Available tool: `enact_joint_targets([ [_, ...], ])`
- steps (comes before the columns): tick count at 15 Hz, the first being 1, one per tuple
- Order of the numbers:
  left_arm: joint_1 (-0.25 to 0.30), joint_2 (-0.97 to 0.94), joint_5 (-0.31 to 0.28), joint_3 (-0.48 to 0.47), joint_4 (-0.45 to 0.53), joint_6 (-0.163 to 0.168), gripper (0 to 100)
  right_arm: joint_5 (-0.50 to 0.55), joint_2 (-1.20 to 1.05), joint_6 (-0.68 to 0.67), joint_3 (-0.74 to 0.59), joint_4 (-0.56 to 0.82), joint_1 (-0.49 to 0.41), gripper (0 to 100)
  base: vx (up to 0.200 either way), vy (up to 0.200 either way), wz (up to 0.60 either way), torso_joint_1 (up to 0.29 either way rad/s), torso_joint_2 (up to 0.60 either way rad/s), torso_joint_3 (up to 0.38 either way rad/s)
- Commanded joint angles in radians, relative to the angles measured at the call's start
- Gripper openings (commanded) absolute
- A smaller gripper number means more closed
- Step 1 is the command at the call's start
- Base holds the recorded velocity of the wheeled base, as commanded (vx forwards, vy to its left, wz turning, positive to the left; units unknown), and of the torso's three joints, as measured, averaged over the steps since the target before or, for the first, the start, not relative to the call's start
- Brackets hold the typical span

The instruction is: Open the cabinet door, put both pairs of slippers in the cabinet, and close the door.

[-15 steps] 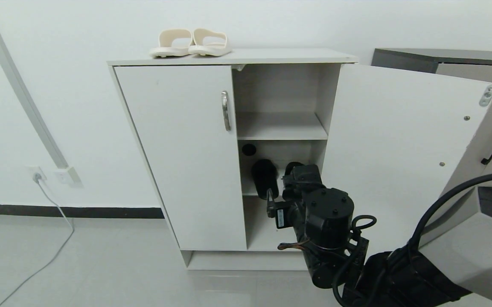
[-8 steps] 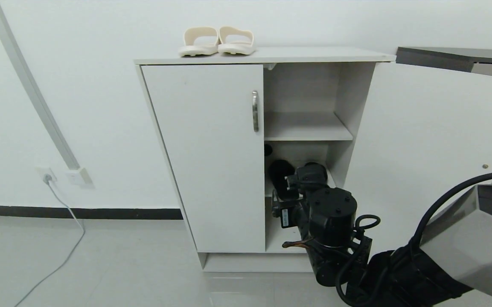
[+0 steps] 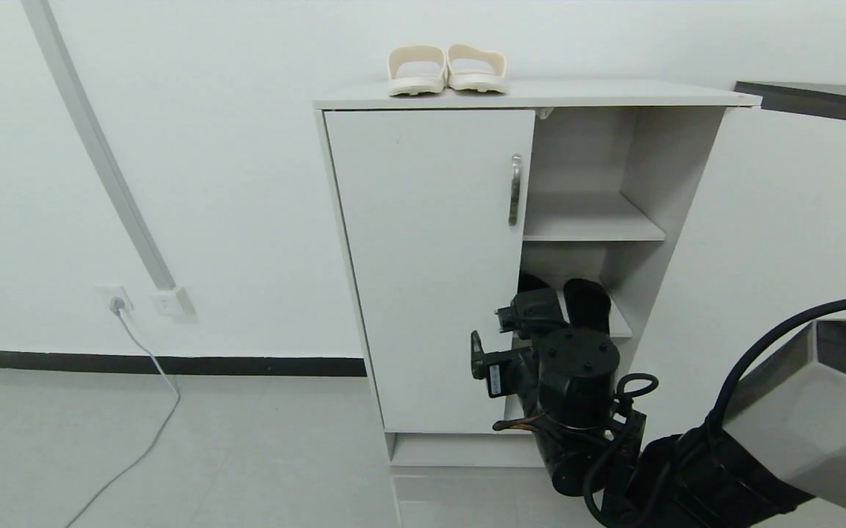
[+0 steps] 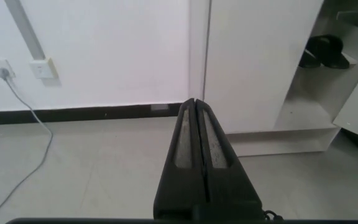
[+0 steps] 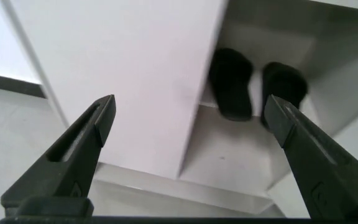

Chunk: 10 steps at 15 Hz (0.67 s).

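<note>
In the head view the whole picture has slid sideways over the last second, so that's our camera turning, not the cabinet (image 3: pixel 540 94) moving. What has really changed is the right gripper (image 3: pixel 531 308): it has swung left across the cabinet's front, leaving the black slippers (image 3: pixel 588 304) lying on the middle shelf. One pair is in, we reckon, and the cream slippers (image 3: pixel 446 70) on the cabinet top come next, with the right-hand door (image 3: pixel 782 257) standing wide open and the left-hand door (image 3: pixel 430 257) shut. One black slipper is half hidden behind the gripper, and the open door runs off the picture's edge. Over to the left wrist view: the left gripper (image 4: pixel 194 107) has its jaws pressed together, empty, low over the floor (image 4: pixel 104 162), well apart from the cabinet. Now the right wrist view: jaws spread wide with nothing between them, the black pair side by side on the shelf beyond, and the shut door's edge covers part of that compartment.
</note>
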<state>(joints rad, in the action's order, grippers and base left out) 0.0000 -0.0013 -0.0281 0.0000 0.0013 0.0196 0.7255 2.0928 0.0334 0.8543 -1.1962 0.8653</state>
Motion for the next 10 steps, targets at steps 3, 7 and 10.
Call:
enact_joint_targets([
  [3,0.0,0.001,0.0,0.0,0.0,-0.003,0,-0.001,0.001,0.011,-0.012,-0.003,-0.011,100,0.0,0.133,0.0,0.0,0.0,0.002],
  [7,0.0,0.001,0.0,0.0,0.0,-0.003,0,-0.001,0.003,0.014,-0.012,-0.002,-0.011,100,0.0,0.0,0.0,0.0,0.0,0.0],
  [10,0.0,0.001,0.0,0.0,0.0,-0.003,0,-0.001,0.003,0.016,-0.011,-0.002,-0.011,100,0.0,0.0,0.0,0.0,0.0,0.0],
])
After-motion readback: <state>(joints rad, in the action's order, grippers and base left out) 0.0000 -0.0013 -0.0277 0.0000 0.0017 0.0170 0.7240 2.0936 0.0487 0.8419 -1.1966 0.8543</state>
